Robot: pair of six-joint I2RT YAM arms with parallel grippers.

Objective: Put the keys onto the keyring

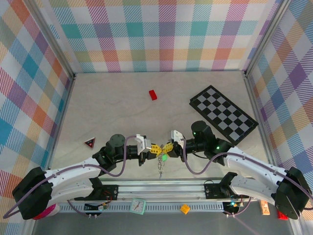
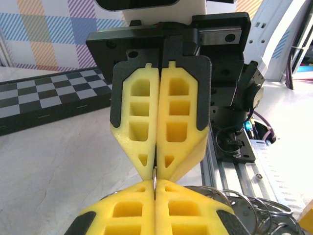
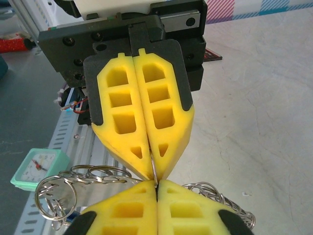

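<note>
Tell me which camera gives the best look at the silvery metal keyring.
Right wrist. The silvery metal keyring is close and sharp there, with loops spread low in the frame, left and right. The left wrist view catches some loops, cropped at its lower right corner. The top external view gives just a tiny dangling silver strand.

The left arm (image 1: 73,178) and the right arm (image 1: 254,171) are made of smooth white shells joined by round black joints. A grey-purple cable (image 1: 122,164) runs loose along each one. Small green lights (image 1: 216,148) glow on the right arm. The fingers (image 2: 139,132) are bright yellow wedges with square pockets moulded into them. They narrow to a blunt tip, and each is backed by a black plate (image 2: 117,98). Behind them sits a black block (image 3: 63,54) with dark screw heads (image 3: 78,62), under a white housing (image 3: 142,6).
</note>
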